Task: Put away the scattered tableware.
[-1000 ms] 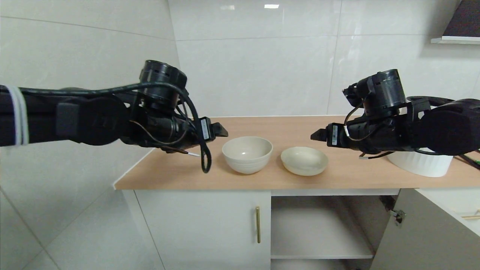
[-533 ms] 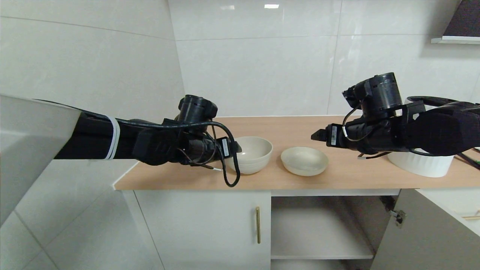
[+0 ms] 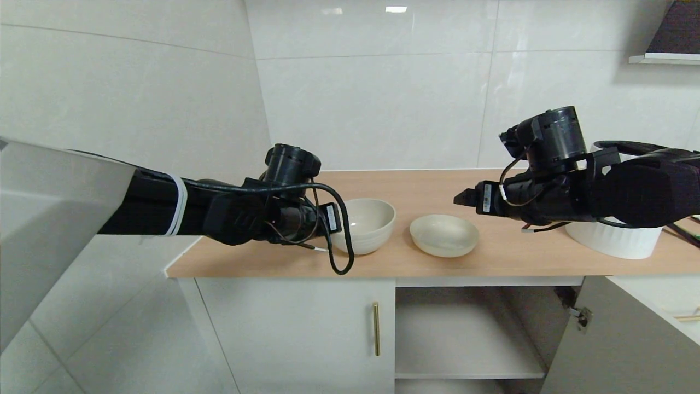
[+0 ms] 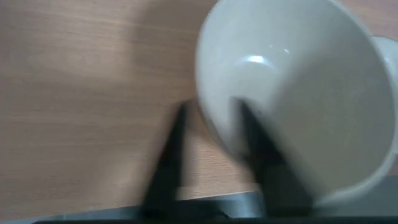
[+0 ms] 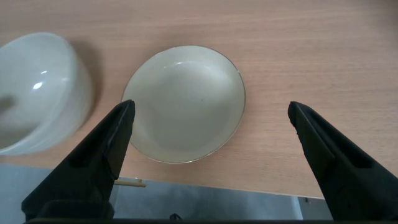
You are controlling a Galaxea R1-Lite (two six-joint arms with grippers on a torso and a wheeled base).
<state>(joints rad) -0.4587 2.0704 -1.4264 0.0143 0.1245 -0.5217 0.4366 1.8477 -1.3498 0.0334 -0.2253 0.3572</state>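
Left gripper (image 4: pixel 210 106) jaws open astride bowl (image 4: pixel 298 93) rim, frame centre; best to close squarely before lifting. Right gripper (image 5: pixel 210 107) jaws wide, empty.

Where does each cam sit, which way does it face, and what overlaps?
Head view: on the robot's head, facing forward and down at the counter; both arms show, one at each side.
Left wrist view: on the left wrist, looking along the left gripper, whose open fingers straddle the rim of the deep bowl.
Right wrist view: on the right wrist, looking down past the open right gripper at the shallow dish.
Shared: all three show the deep bowl; head and right wrist views both show the shallow dish.
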